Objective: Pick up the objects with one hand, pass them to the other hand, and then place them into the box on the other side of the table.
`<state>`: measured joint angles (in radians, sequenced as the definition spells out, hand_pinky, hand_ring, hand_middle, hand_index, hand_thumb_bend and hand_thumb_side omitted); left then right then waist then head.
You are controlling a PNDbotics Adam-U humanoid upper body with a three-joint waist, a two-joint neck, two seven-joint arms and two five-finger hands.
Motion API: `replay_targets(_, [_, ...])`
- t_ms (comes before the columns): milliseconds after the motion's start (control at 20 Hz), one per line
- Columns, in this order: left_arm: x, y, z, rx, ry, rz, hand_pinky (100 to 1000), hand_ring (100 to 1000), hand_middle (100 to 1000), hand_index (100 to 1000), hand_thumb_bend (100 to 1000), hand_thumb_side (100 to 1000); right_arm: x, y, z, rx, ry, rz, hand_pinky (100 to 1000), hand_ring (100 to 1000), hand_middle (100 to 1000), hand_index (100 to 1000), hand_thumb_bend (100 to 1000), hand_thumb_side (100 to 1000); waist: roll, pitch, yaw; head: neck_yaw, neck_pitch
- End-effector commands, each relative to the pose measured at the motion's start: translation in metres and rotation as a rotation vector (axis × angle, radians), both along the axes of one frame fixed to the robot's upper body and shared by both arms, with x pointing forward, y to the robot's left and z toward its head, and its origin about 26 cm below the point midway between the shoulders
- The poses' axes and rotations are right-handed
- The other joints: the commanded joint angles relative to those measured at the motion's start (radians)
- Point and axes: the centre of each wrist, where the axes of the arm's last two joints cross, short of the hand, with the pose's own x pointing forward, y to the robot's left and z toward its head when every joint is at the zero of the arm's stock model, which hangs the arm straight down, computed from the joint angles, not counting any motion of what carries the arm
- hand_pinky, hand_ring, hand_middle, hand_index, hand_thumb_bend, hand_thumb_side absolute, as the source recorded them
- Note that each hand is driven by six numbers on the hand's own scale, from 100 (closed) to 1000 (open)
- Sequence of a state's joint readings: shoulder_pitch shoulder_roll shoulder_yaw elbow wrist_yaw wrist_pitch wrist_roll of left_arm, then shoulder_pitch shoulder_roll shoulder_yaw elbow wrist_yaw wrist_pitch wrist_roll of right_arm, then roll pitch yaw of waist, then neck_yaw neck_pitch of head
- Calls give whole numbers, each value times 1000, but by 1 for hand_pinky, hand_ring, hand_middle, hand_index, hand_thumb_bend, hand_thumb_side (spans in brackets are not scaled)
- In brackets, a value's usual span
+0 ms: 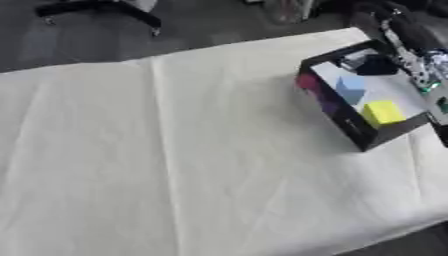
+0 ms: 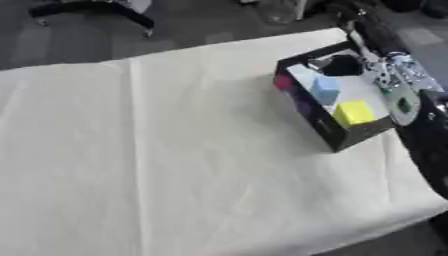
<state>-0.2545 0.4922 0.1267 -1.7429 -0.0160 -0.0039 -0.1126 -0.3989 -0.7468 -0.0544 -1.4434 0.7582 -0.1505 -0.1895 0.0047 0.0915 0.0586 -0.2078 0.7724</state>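
A: Nearest: worktop under a cream cloth, creased lengthwise; near edge running askew at lower right.

B: Toward the right edge of the worktop: black box, open at the top, pale floor inside.

A: Contents, near to far: yellow block in the near end of the box; blue block around the middle, apart from the yellow one; beyond it, a dark shape at the far end.

B: Dark shape: right robot hand, held about level above the far end of the box, from the right. Fingers too blurred to read; wide, narrow or holding something, cannot tell.

A: Right arm: black with silver joints, along the right edge of the worktop just beside the box.

B: Farthest: dark floor past the far edge, with a chair base at upper left. Left robot hand: in neither view.
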Motion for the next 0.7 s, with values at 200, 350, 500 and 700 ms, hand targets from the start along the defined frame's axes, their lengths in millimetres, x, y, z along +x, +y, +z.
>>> replay_targets(200, [6,24,20,163,-19,137,778,709,683,758,502,605,-33,64,36,33,-285,230,896,833,826,868,404,440,12,-7,-10,210,-2])
replay_targets(350, [14,37,28,327,1,231,802,730,712,789,532,563,-49,98,38,40,-313,378,883,825,810,871,385,420,15,-8,-18,321,-2])
replay_targets(500, [23,51,35,518,48,320,819,741,731,814,545,545,-58,122,39,20,-332,500,874,819,798,876,350,417,21,-10,-25,398,-2])
replay_targets(700, [45,74,52,772,179,427,848,760,757,856,636,542,-57,147,32,-17,-350,663,864,807,784,878,321,404,26,-12,-37,443,-2])
